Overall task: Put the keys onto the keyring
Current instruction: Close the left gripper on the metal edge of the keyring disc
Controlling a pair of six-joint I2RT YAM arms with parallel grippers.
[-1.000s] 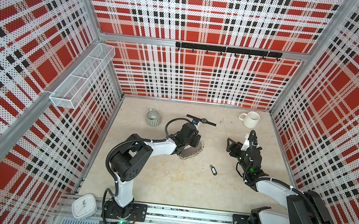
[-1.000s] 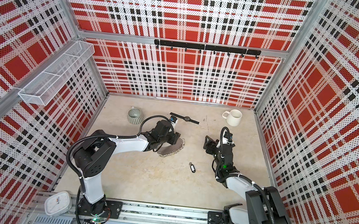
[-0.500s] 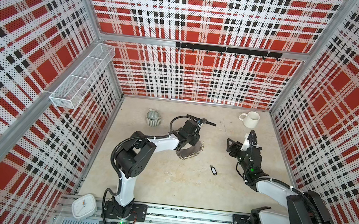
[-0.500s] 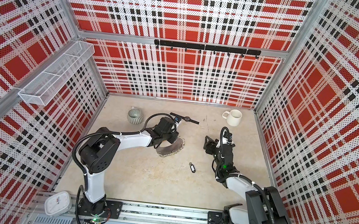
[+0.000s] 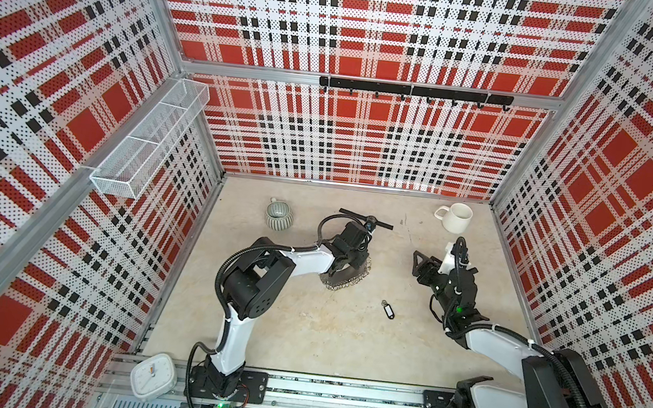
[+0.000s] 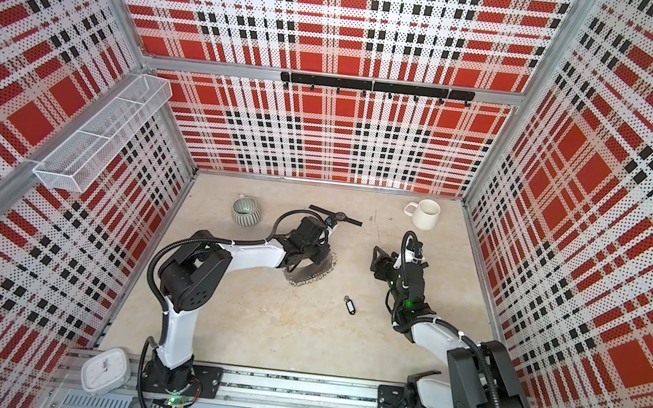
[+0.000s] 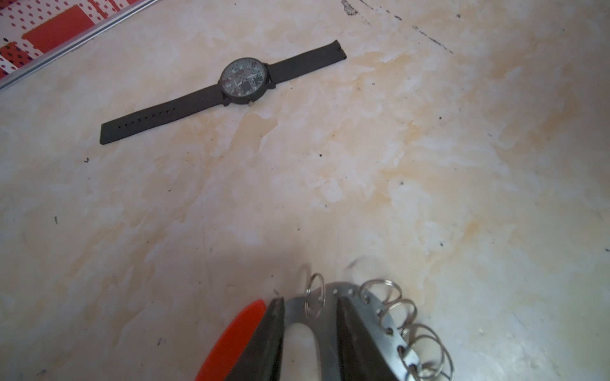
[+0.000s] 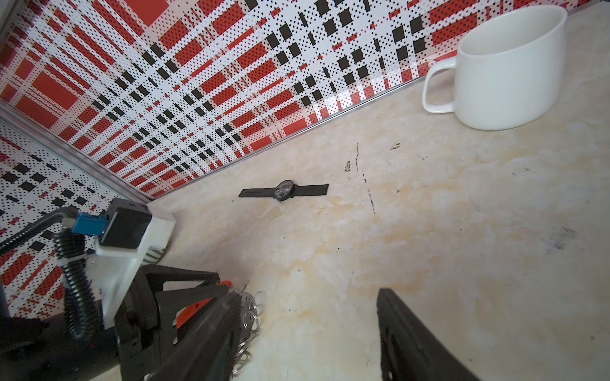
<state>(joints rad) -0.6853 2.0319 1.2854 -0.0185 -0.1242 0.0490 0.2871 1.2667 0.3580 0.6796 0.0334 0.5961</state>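
The keyring [image 5: 343, 276] is a grey crescent plate edged with silver rings, lying mid-table in both top views [image 6: 308, 274]. My left gripper [image 5: 352, 258] sits on its far end. In the left wrist view the gripper [image 7: 310, 301] is still part open over the plate [image 7: 330, 297], one finger between the plate and its red bar [image 7: 237, 333]. The keys [image 5: 388, 309], a black tag with a small silver ring, lie loose on the table to the right [image 6: 350, 306]. My right gripper [image 5: 420, 266] hovers open and empty [image 8: 310, 333], right of the keyring's rings [image 8: 247, 313].
A black wristwatch [image 5: 365, 219] lies just behind the left gripper. A grey ribbed cup [image 5: 278, 215] stands at the back left, a white mug [image 5: 456, 217] at the back right. A white clock [image 5: 153, 376] rests on the front rail. A wire basket [image 5: 147, 143] hangs on the left wall.
The left gripper's jaws have narrowed over the keyring and its elbow has swung right. The right arm and the keys have not moved.
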